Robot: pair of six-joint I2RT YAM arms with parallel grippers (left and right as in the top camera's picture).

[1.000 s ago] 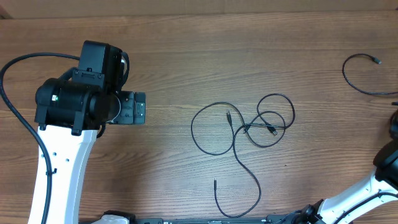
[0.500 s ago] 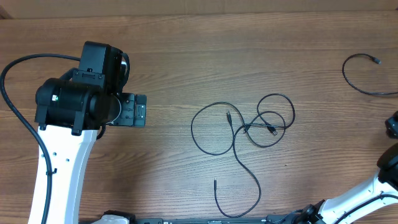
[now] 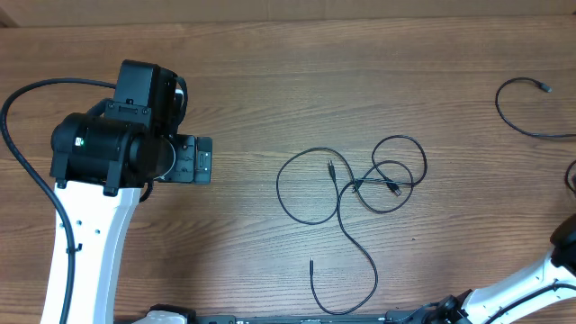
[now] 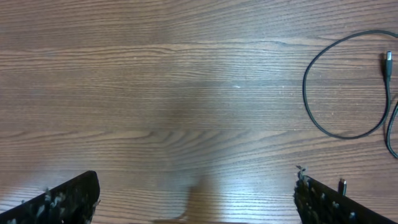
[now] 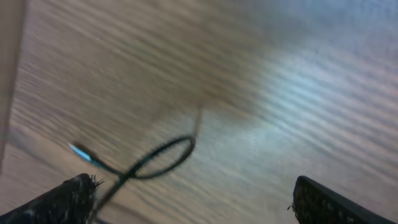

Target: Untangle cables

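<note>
The tangled black cables (image 3: 360, 184) lie as loose overlapping loops at the table's middle, with a long tail curling toward the front edge (image 3: 346, 270). One loop and a plug end show at the right of the left wrist view (image 4: 348, 87). A separate black cable (image 3: 526, 112) lies at the far right; a blurred loop of it shows in the right wrist view (image 5: 155, 158). My left gripper (image 3: 200, 160) is open and empty, hovering left of the tangle, also seen in its wrist view (image 4: 196, 199). My right gripper (image 5: 193, 199) is open over the separate cable, out of the overhead view.
The wooden table (image 3: 270, 81) spans the scene. The left arm's thick black wire (image 3: 18, 135) loops at the far left. The right arm's white base (image 3: 531, 279) sits at the front right corner.
The right gripper has moved just out of the overhead view at the right edge. The left arm and the cables have not moved.
</note>
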